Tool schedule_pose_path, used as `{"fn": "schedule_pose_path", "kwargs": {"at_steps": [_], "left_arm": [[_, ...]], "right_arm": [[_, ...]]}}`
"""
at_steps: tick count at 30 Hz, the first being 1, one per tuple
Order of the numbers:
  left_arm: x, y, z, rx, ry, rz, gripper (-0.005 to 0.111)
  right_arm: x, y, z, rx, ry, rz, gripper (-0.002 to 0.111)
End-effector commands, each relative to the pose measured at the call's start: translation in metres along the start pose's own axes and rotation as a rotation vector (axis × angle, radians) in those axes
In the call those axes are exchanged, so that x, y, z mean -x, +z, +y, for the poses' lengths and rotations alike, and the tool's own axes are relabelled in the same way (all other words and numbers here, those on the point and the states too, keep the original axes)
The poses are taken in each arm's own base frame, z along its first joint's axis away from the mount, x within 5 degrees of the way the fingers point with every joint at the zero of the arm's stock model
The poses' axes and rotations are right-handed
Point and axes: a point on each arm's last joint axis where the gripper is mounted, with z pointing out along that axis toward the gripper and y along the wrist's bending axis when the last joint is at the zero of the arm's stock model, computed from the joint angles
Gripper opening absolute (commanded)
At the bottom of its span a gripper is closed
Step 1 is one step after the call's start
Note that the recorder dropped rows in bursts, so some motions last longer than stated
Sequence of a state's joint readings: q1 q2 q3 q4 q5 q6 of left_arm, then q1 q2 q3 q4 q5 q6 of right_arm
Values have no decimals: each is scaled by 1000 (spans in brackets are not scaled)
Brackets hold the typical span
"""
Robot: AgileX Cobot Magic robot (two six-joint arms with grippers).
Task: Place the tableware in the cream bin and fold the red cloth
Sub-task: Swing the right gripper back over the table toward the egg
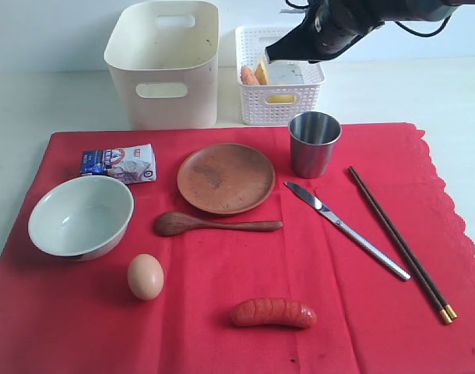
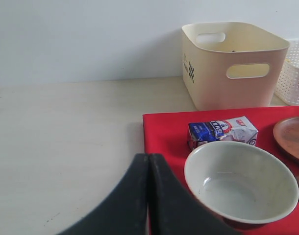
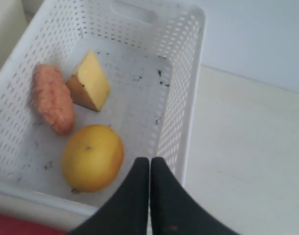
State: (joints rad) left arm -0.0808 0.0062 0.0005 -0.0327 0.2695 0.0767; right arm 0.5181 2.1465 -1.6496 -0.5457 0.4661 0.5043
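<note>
Beyond steel cup [image 1: 314, 144], closed right pincer [image 1: 271, 54], apart

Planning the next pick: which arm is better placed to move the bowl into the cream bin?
Left, probably: the left claw, shut, sits beside the bowl, the bin just beyond. The right claw hangs over the white basket, farther off.

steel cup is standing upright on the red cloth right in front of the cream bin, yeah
Not quite. The steel cup does stand upright on the red cloth, but it is right in front of the white lattice basket, not the cream bin, which stands to the basket's left. The exterior view shows this.
</note>
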Motion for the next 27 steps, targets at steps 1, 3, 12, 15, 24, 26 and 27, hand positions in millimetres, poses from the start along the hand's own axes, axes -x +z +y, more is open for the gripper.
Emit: {"fn": "schedule_pose_path", "kwargs": {"at_steps": [1,3,12,15,24,26,27], "left_arm": [[1,-1,0,-1,-12,-9,1],[1,-1,0,-1,-12,-9,1],[1,-1,0,-1,-12,-9,1],[1,-1,0,-1,-12,-9,1],[1,-1,0,-1,-12,-9,1],[1,-1,0,-1,-12,-9,1],[1,-1,0,-1,-12,-9,1]], "right_arm": [[4,-9,0,51,21,15,0],[5,-13,1,72,26,21,0],[4,-54,-7,92,12,-12,0],[0,-68,-9,102,13,-38,0],[-19,-98,-10,164,41,-141,0],[-26,-99,-10,167,24,-137,0],[-28,-99,-10,171,23,-139,0]]}}
